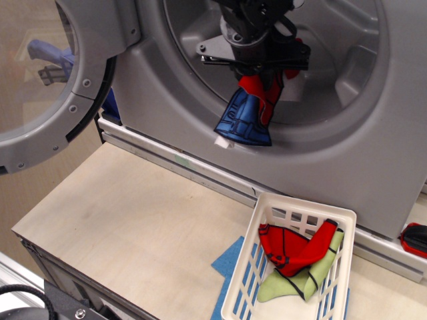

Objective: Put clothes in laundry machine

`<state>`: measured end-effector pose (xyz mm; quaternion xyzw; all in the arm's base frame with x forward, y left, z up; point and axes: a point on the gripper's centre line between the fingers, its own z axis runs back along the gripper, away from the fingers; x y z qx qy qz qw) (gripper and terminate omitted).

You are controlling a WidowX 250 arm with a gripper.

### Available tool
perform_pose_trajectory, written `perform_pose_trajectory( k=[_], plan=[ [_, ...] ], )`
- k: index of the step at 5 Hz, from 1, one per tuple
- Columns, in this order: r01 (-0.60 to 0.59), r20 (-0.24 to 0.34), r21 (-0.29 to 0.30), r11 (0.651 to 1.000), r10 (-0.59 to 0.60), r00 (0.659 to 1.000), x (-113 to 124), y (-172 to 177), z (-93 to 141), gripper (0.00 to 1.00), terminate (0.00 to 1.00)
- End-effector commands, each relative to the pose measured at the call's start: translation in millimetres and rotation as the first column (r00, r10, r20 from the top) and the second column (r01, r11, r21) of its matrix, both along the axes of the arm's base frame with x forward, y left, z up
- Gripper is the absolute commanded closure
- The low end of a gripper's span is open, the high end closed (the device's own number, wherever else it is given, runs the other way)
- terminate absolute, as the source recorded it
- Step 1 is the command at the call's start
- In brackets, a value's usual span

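My gripper [261, 75] is at the mouth of the grey laundry machine [220, 143], just inside the round drum opening. It is shut on a red and blue garment [255, 90] with its blue part hanging lowest, white tag at the bottom. The hanging garment dangles over the drum's lower lip. More clothes lie in the white slatted basket [293, 215] on the table: a red piece with dark trim [293, 251] on top of a light green piece [283, 287]. The round glass door [47, 87] stands swung open at left.
The basket sits on a blue mat [228, 258] on the pale wooden table [127, 220]. A red and black object [415, 239] lies at the far right edge. A cable [27, 293] shows at the bottom left.
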<state>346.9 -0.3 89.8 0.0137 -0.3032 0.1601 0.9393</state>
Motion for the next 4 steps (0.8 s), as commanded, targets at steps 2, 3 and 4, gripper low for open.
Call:
perform_pose_trajectory(
  k=[2,3,4],
  plan=[
    [-0.039,0.072,-0.007,0.999,0.04,0.997,29,0,5,1.0,0.0],
    [-0.046,0.055,-0.011,0.999,0.047,0.997,28,2,-1,0.0,0.0],
    [-0.025,0.059,-0.029,0.999,0.027,0.998,22,0,2,0.0,0.0]
  ],
)
